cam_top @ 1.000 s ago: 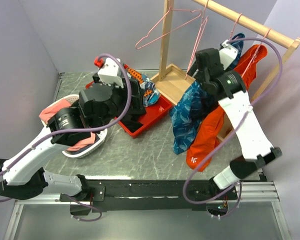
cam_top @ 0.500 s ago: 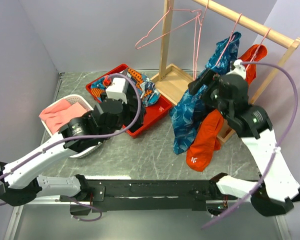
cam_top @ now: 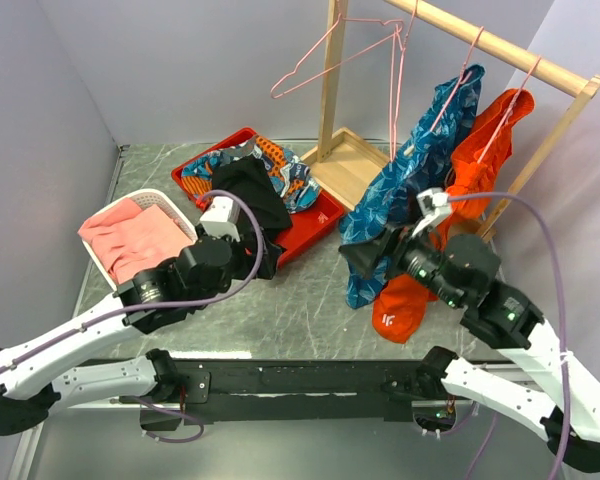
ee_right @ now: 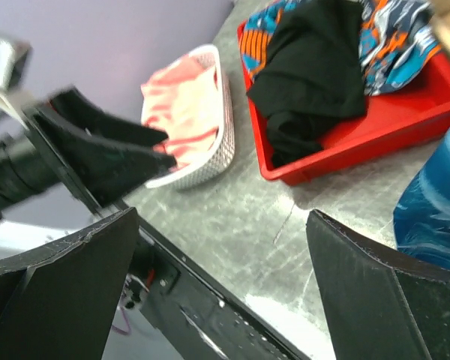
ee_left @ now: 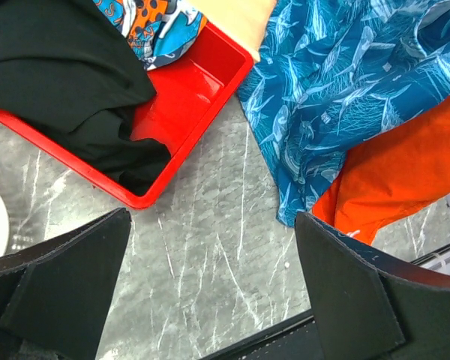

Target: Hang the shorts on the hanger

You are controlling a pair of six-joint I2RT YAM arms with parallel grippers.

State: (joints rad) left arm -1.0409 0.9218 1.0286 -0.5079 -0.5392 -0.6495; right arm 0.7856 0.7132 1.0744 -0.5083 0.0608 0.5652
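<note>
The teal-blue leaf-print shorts [cam_top: 405, 195] hang from a pink wire hanger [cam_top: 464, 68] hooked on the wooden rail [cam_top: 500, 48]; their lower end reaches the table. The left wrist view shows the shorts [ee_left: 345, 90] at its upper right, and the right wrist view catches them [ee_right: 435, 202] at its right edge. My right gripper [cam_top: 360, 256] [ee_right: 221, 292] is open and empty, well above the table close by the shorts. Facing it from the left, beside the red tray, my left gripper [cam_top: 265, 257] [ee_left: 210, 300] is open and empty too.
An orange garment [cam_top: 470, 180] hangs on another pink hanger right of the shorts. Two bare pink hangers [cam_top: 330, 55] hang further left on the rail. The red tray [cam_top: 315, 225] holds a black cloth [cam_top: 250, 190] and patterned cloths. A white basket [cam_top: 180, 205] holds a pink cloth.
My right gripper opened, came off the shorts and moved toward the table front, leaving them hanging. My left arm came down beside the red tray.
</note>
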